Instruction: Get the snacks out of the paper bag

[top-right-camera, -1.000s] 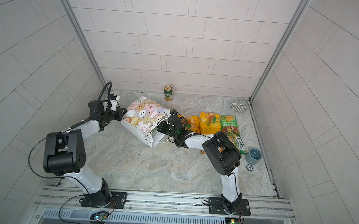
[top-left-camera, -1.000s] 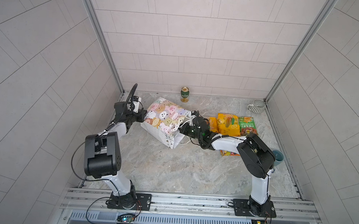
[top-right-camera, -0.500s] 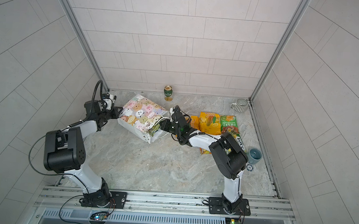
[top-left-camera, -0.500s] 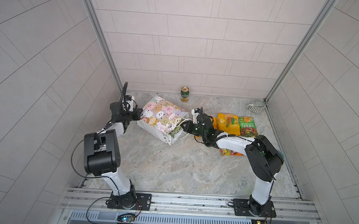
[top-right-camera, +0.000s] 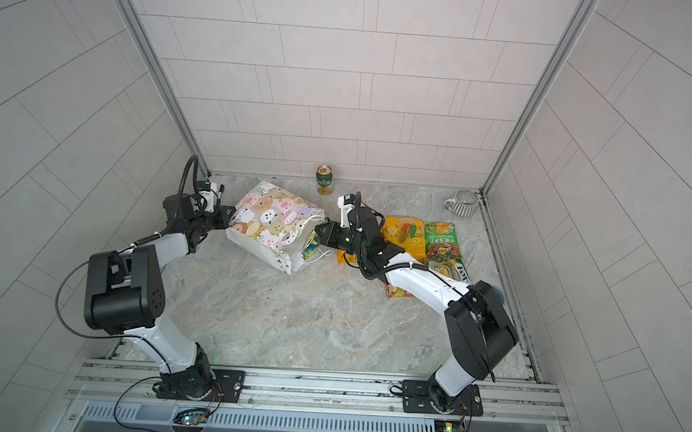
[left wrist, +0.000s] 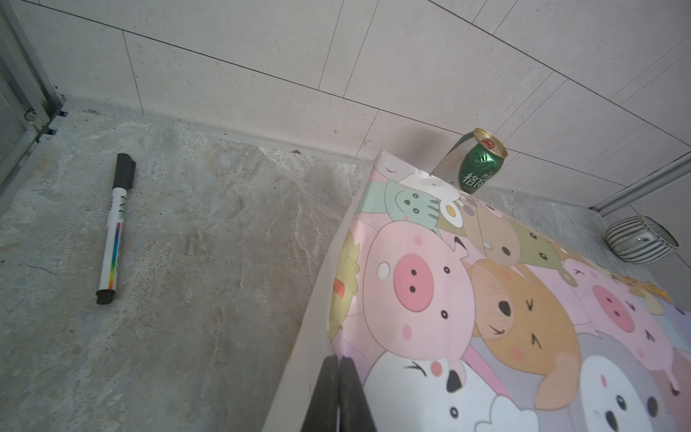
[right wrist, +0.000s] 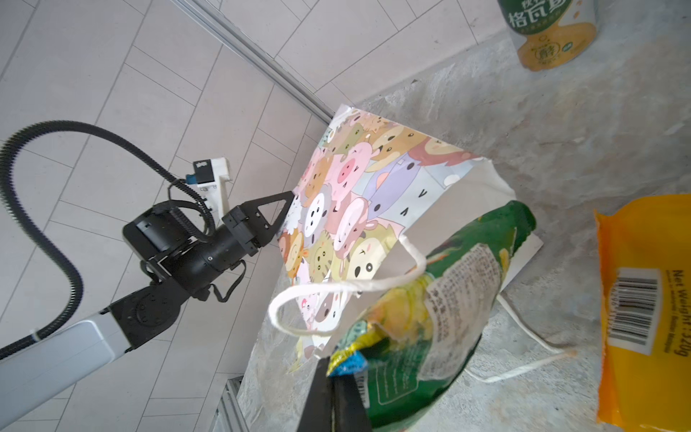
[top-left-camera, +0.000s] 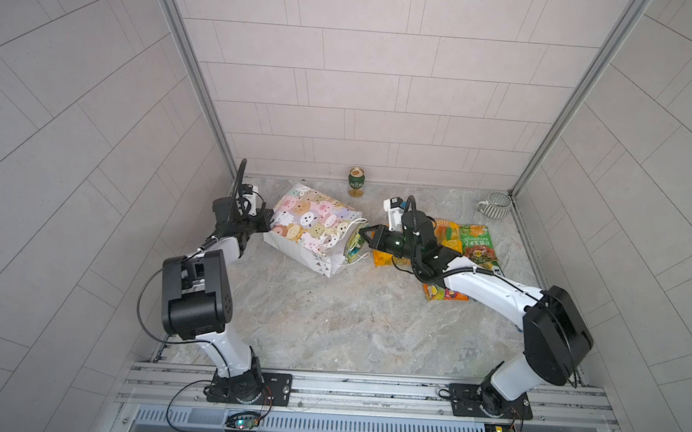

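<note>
Pale grey tiled walls [top-left-camera: 366, 81] on three sides, mottled stone-look floor [top-left-camera: 349, 317], aluminium corner posts [top-left-camera: 190, 68], even light

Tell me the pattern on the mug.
Grey-and-white stripes; the mug shows best in the left wrist view.

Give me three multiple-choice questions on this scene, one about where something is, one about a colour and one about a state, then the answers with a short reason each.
1. Where does the green-and-gold drink can stand?
A. at the near edge
B. by the back wall
C. dead centre

2. What colour is most of the glossy plastic packet pinched by the right gripper?
A. green
B. red-pink
C. white

3. How is the white paper gift bag with cartoon animal faces placed?
A. upright, mouth up
B. folded flat
C. tipped over, mouth toward the right gripper

Answers:
1 B: both top views show it upright at the foot of the wall.
2 A: the right wrist view shows green film with yellow patches in the shut grip.
3 C: the packet sticks out of its sideways mouth.
</note>
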